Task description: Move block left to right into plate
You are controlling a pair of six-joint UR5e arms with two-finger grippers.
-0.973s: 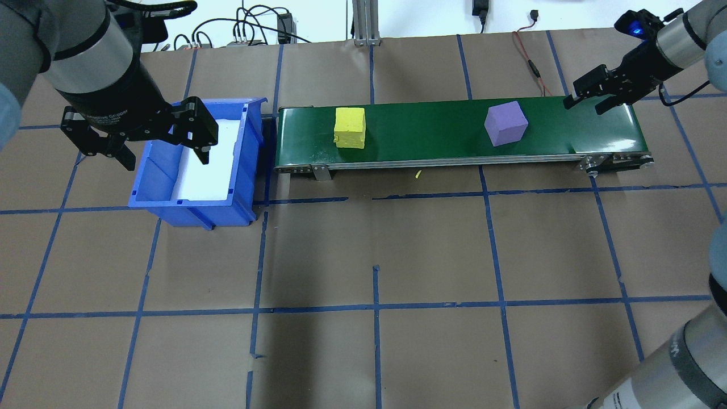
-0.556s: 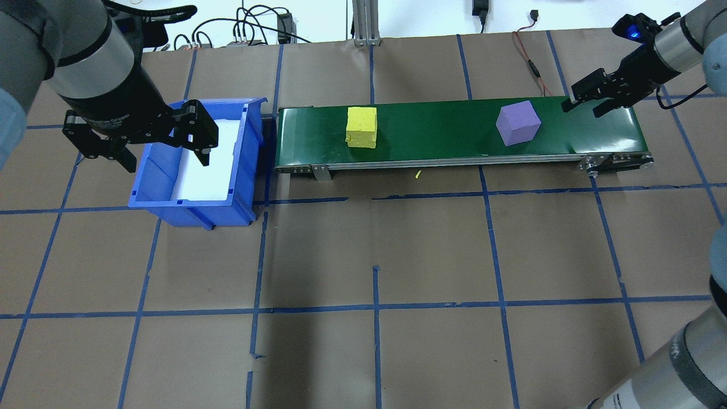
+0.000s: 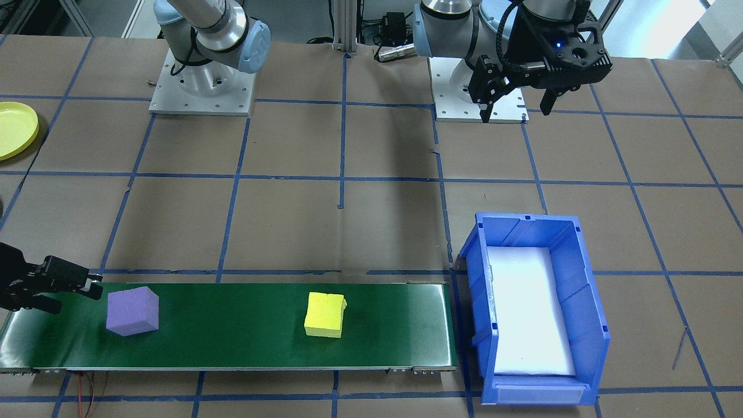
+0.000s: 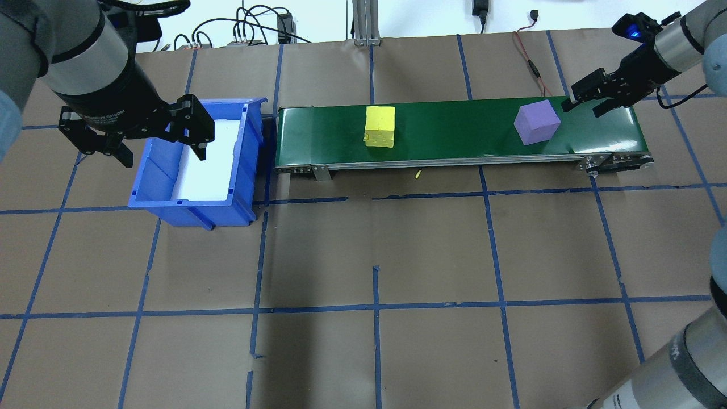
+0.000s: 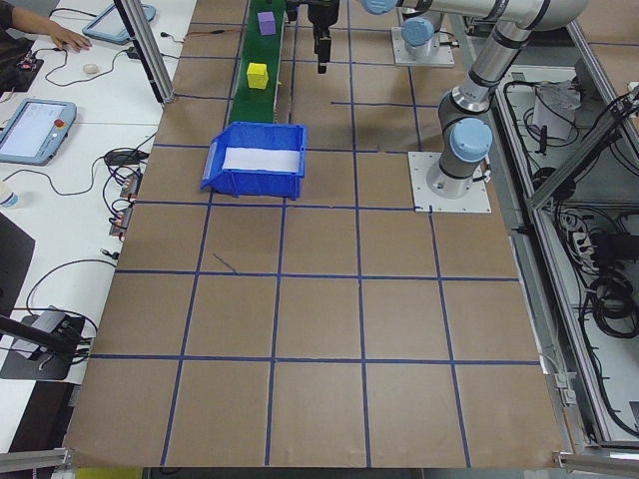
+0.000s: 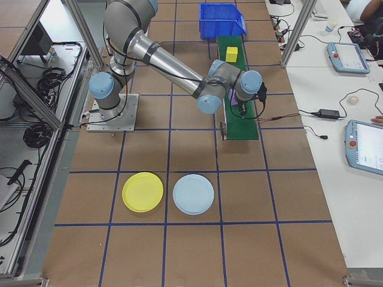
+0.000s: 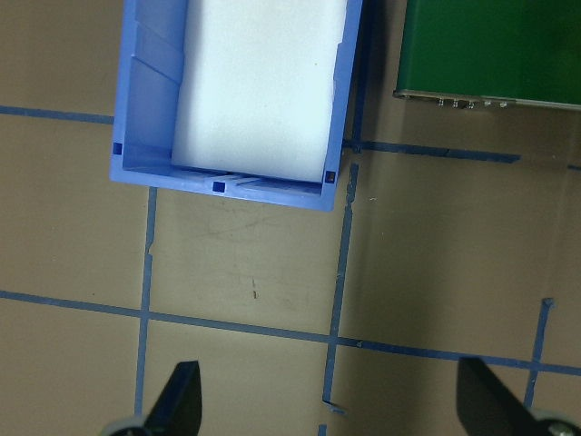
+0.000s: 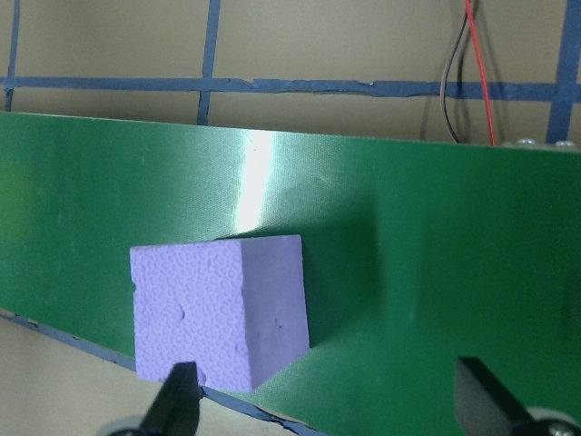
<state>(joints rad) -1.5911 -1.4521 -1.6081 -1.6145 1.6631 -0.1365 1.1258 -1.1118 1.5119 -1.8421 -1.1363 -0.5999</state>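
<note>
A purple block (image 4: 537, 122) (image 3: 132, 310) rides near the right end of the green conveyor belt (image 4: 454, 139). A yellow block (image 4: 380, 126) (image 3: 325, 314) stands near the belt's middle. My right gripper (image 4: 584, 108) (image 3: 69, 296) hovers open just right of the purple block, not touching it. In the right wrist view the purple block (image 8: 218, 313) sits ahead and left of the open fingers. My left gripper (image 4: 162, 152) (image 3: 515, 107) hangs open and empty above the table beside the blue bin. The yellow plate (image 6: 142, 191) (image 3: 14, 130) lies on the table off the belt's right end.
The blue bin (image 4: 193, 213) (image 3: 540, 223) with a white liner stands at the belt's left end. A pale blue plate (image 6: 193, 194) lies beside the yellow one. Cables run along the table's far edge. A person's hand rests on a side desk.
Both blocks have travelled to the right along the belt, the purple one closing on my right gripper. Both grippers have stayed open and nearly still.
</note>
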